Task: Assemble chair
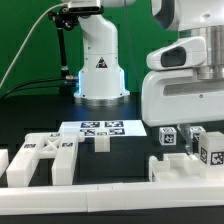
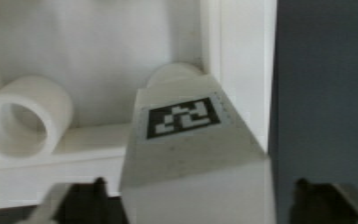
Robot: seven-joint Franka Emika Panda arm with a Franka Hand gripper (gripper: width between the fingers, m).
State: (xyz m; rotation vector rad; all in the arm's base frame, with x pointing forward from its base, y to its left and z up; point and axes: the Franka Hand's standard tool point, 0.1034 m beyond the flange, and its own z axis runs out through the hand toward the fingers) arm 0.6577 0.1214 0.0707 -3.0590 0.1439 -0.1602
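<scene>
The chair lies in loose white tagged parts on the black table. A slotted flat panel (image 1: 40, 160) lies at the exterior view's left and a small block (image 1: 100, 142) sits near the middle. Several tagged pieces (image 1: 205, 148) stand at the right. My gripper (image 1: 184, 132) is low among those right pieces. In the wrist view, my gripper (image 2: 202, 198) straddles a tapered white chair part (image 2: 194, 150) with a square tag. One finger (image 2: 87, 200) sits against the part. A thin dark gap shows between the part and the other finger (image 2: 322, 202). The jaws are open around it.
The marker board (image 1: 100, 128) lies flat in front of the robot base (image 1: 100, 70). A low white rail (image 1: 100, 195) runs along the table's near edge. In the wrist view a round white piece (image 2: 25, 122) and a white wall (image 2: 229, 50) stand close behind the part.
</scene>
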